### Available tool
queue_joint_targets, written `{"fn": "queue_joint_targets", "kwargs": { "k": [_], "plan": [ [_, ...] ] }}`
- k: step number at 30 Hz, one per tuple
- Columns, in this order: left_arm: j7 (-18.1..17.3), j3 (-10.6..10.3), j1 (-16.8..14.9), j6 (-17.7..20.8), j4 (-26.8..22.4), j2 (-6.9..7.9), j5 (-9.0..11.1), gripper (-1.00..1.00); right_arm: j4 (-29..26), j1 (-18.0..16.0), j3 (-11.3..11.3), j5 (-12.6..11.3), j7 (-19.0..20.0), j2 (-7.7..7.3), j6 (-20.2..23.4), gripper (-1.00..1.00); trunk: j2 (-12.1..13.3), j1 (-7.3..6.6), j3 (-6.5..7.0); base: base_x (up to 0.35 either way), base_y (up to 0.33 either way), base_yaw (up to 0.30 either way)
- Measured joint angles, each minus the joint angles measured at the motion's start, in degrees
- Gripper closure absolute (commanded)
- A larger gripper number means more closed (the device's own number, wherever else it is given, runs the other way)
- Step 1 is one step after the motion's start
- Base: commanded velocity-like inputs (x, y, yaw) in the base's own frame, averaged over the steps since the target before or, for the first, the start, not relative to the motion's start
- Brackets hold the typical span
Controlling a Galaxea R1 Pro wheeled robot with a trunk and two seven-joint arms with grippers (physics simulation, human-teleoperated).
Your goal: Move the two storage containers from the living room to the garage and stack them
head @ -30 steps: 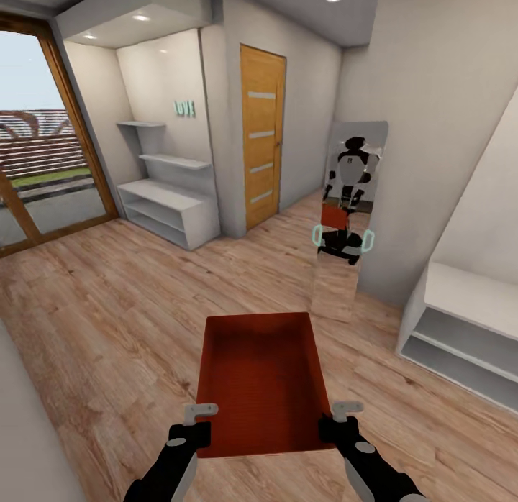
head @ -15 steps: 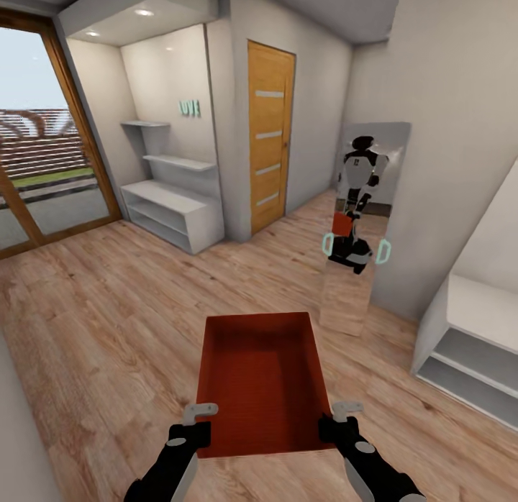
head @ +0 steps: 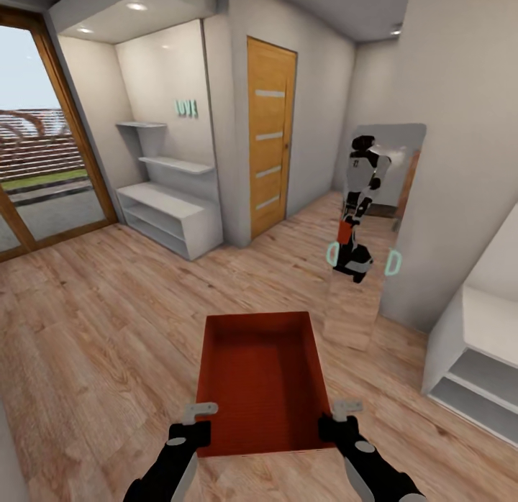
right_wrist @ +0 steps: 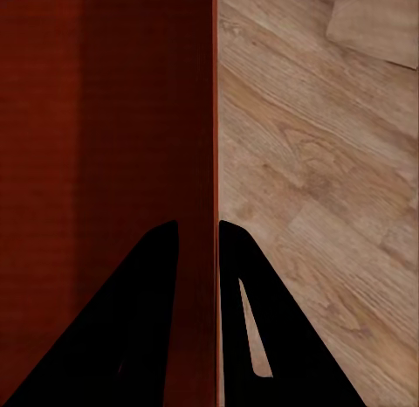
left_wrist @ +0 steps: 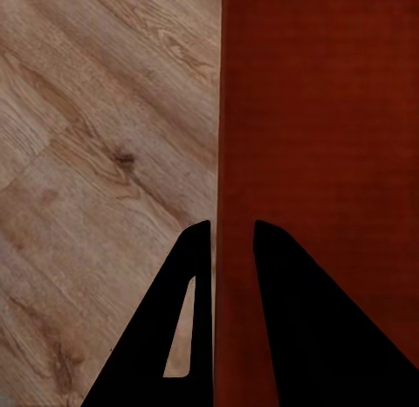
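One rust-red storage container [head: 259, 380] hangs in front of me above light wood-plank flooring [head: 101, 322], held by its two long side walls. My left gripper [head: 196, 420] is shut on the left wall, and my right gripper [head: 341, 417] is shut on the right wall. In the left wrist view the gripper [left_wrist: 229, 237] pinches the thin red wall, with the container [left_wrist: 323, 162] beside it. The right wrist view has that gripper [right_wrist: 197, 228] clamped on the container [right_wrist: 96, 145] wall too. The other container, the garage and its concrete floor are out of view.
A closed wooden door [head: 271, 135] stands ahead. A tall mirror [head: 374, 229] leaning on the right wall reflects me. White shelves [head: 169, 214] fill the alcove at left, beside a wood-framed glass door [head: 43, 149]. A low white shelf unit [head: 478, 351] juts out at right.
The whole picture has shifted: the camera has moved forward and turned slightly, so the mirror and right shelf slid right. The container and both grippers keep their place in the view.
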Motion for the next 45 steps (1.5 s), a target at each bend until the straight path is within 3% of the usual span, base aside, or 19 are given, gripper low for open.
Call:
{"fn": "queue_joint_targets", "kwargs": {
  "k": [16, 23, 33, 45],
  "plan": [
    [-0.02, 0.05, -0.04, -0.10, 0.18, 0.00, -0.04, 1.00, 0.02, 0.00, 0.04, -0.02, -0.02, 0.00, 0.01, 1.00, 0.00, 0.00, 0.00, 0.328, 0.000, 0.000],
    [-0.13, 0.18, -0.02, -0.08, 0.12, 0.00, -0.16, 1.00, 0.01, 0.00, 0.01, 0.00, -0.04, 0.03, 0.01, 1.00, 0.01, 0.03, 0.01, 0.070, 0.006, 0.000],
    [-0.14, 0.20, -0.03, 0.02, 0.05, -0.01, -0.20, 1.00, 0.00, 0.01, 0.00, -0.01, -0.03, 0.03, 0.01, 1.00, 0.00, 0.02, 0.00, 0.057, 0.251, 0.000],
    [-0.07, 0.11, -0.05, 0.09, 0.03, 0.00, -0.15, 1.00, 0.02, 0.00, -0.02, -0.03, -0.02, 0.03, 0.01, 1.00, 0.00, 0.00, 0.00, 0.291, 0.092, 0.000]
  ]
}}
